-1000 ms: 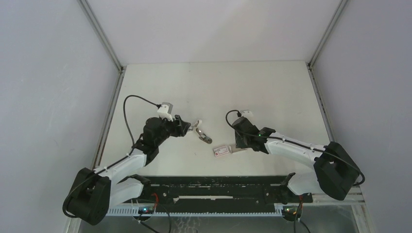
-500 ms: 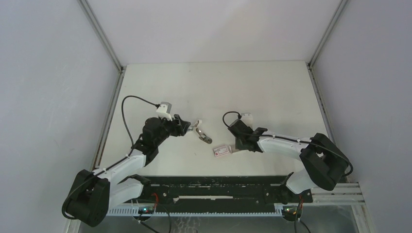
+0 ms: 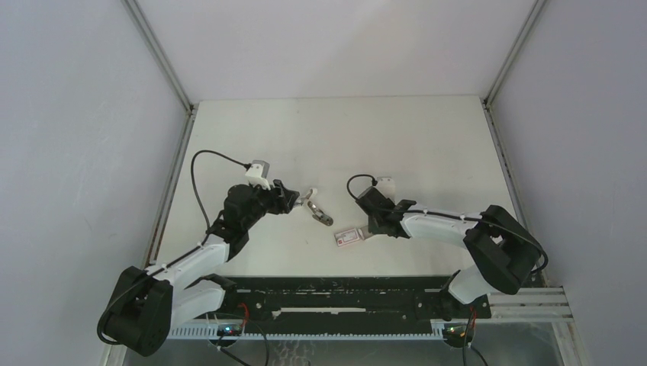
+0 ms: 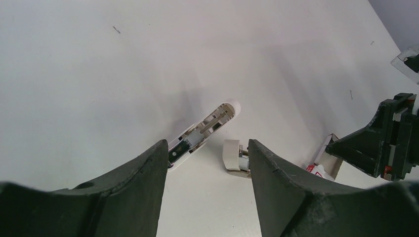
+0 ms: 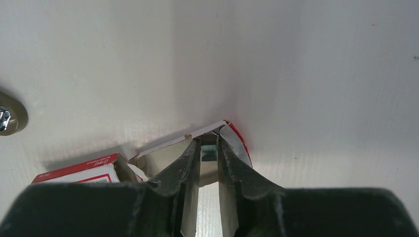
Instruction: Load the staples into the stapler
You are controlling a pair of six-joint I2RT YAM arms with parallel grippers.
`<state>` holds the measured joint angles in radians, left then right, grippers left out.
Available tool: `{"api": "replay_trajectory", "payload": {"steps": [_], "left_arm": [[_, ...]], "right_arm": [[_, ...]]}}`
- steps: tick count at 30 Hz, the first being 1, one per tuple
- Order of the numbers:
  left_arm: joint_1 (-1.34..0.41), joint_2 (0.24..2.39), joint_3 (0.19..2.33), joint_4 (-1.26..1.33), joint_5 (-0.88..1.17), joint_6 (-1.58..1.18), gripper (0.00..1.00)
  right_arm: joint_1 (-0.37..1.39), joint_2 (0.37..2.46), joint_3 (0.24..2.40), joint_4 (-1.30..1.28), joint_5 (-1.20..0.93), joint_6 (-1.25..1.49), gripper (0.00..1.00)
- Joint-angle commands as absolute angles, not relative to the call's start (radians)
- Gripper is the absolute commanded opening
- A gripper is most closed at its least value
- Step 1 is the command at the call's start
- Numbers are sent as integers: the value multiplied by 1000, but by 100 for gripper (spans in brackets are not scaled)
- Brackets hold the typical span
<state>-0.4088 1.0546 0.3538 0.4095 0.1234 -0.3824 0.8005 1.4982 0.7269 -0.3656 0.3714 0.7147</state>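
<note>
White surface, near edge: right gripper narrow astride silvery-grey metal staples strip in red-and-white box, grasp unconfirmed; white plastic stapler leftward, before spread, empty left gripper.

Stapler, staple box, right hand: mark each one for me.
stapler [image 4: 203, 127]: left wrist view, on its opened white arm.
staple box [image 3: 347, 237]: top view, on its pinkish-red-and-white top.
right hand [image 5: 208, 144]: right wrist view, midway between its fingertips.

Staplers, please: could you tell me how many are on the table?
1. The stapler lies swung open on the table, just ahead of the left claw and left of the staple box. No other shows, though one could hide beneath an arm.
</note>
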Motion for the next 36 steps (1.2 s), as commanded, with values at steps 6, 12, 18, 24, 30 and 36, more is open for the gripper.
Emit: {"api": "replay_trajectory", "payload": {"steps": [6, 12, 18, 24, 30, 36], "left_arm": [[-403, 1047, 343, 448, 123, -393, 65], [-403, 1037, 341, 448, 127, -393, 65], [-407, 973, 328, 453, 171, -427, 65], [-538, 827, 313, 489, 188, -588, 65], [-665, 694, 284, 513, 192, -729, 66], [-668, 620, 252, 547, 307, -862, 70]], "right_arm": [[815, 1487, 747, -344, 374, 682, 15], [825, 1402, 736, -337, 364, 640, 14], [822, 1273, 700, -266, 284, 604, 14], [804, 1093, 641, -123, 99, 608, 14], [785, 968, 581, 54, -82, 658, 13], [790, 939, 536, 294, -261, 724, 14]]}}
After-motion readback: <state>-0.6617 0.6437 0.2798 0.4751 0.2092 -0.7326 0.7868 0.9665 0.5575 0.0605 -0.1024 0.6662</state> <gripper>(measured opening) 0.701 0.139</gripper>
